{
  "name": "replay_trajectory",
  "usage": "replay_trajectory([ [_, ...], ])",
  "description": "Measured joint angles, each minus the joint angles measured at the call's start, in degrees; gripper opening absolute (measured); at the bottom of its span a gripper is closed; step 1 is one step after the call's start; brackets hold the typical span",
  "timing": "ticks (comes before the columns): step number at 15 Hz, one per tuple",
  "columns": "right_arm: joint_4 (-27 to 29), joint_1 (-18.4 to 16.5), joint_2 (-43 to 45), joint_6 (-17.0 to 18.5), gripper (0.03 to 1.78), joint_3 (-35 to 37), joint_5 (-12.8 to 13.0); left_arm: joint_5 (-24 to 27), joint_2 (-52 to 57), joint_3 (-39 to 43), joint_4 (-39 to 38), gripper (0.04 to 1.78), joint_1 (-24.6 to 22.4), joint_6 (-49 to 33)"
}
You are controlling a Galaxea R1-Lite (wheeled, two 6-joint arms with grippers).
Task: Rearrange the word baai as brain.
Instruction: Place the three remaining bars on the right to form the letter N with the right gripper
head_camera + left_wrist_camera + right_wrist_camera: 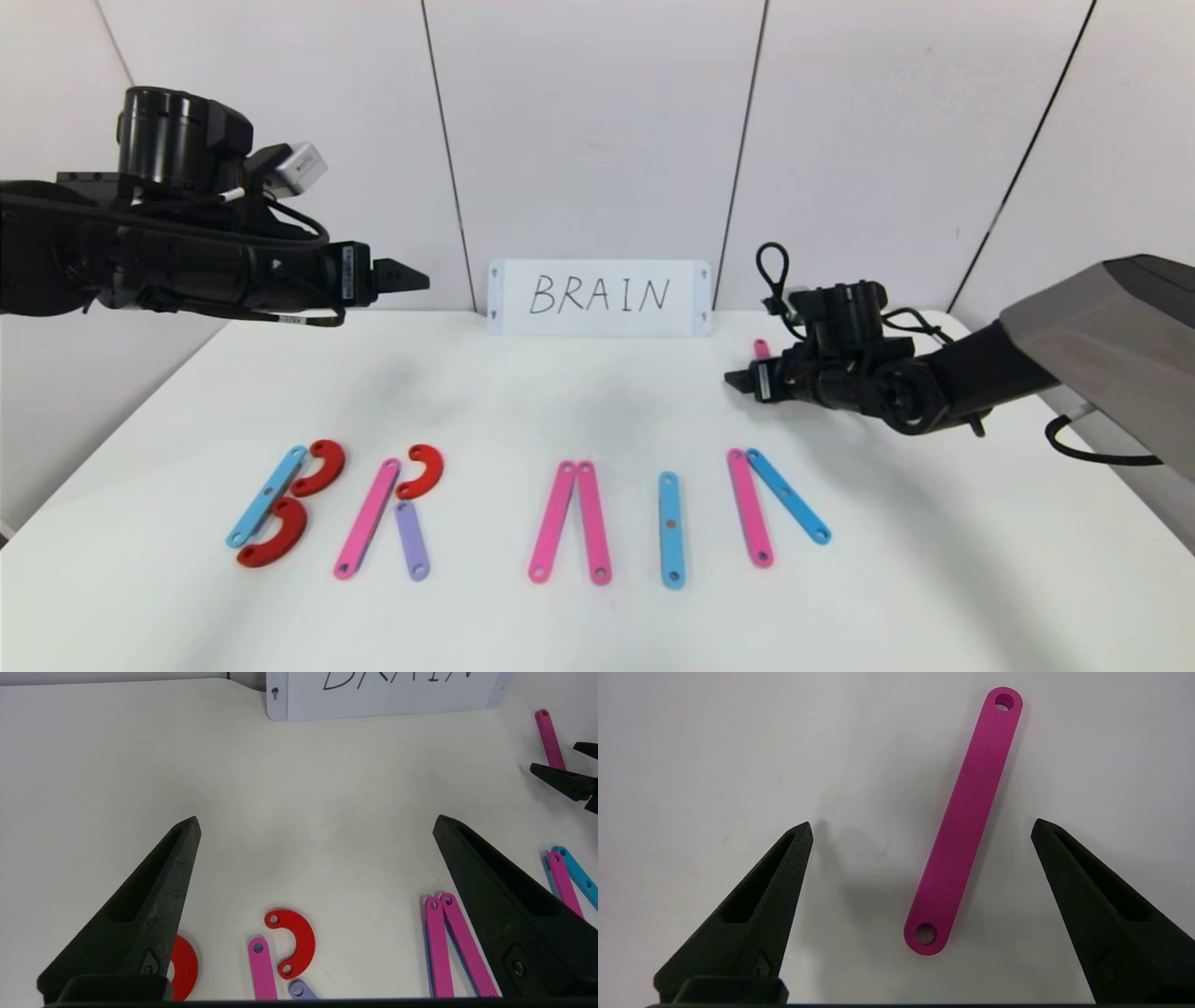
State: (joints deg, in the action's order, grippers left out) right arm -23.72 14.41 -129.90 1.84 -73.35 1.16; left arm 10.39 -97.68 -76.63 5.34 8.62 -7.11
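Observation:
The word lies along the table's front. A blue strip [267, 495] with two red half-rings [318, 467] forms B. A pink strip [367, 518], a red half-ring [421, 471] and a purple strip [412, 540] form R. Two pink strips [571, 521] meet at the top, then a blue strip [670, 529], then a pink strip [750, 507] with a blue strip [788, 495]. A loose pink strip [964, 821] lies flat on the table under my open right gripper [922, 826], between its fingers, untouched. My left gripper [316, 821] is open and empty, high above the table's back left.
A white card [599, 297] with black handwritten BRAIN stands against the back wall. The loose pink strip's far end [762, 348] shows behind the right gripper [738, 381] in the head view. The white table [579, 401] is bare between card and word.

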Motion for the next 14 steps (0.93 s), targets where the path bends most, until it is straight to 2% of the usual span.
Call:
replay_trajectory([
  [2, -0.3, 0.0, -0.7, 0.1, 1.40, -0.1, 0.0, 0.0, 0.0, 0.0, 0.0, 1.74, 0.0, 0.0],
  [7, -0.7, -0.8, -1.6, 0.2, 0.54, -0.4, -0.1, 0.0, -0.1, 0.0, 0.0, 1.74, 0.1, 0.0],
  [9, -0.6, -1.1, -1.7, 0.3, 0.31, -0.4, -0.1, 0.0, -0.1, 0.0, 0.0, 1.74, 0.1, 0.0],
  [14, -0.1, -1.4, -0.7, 1.1, 0.27, 0.7, 0.0, 0.0, -0.1, 0.0, 0.0, 1.74, 0.1, 0.0],
])
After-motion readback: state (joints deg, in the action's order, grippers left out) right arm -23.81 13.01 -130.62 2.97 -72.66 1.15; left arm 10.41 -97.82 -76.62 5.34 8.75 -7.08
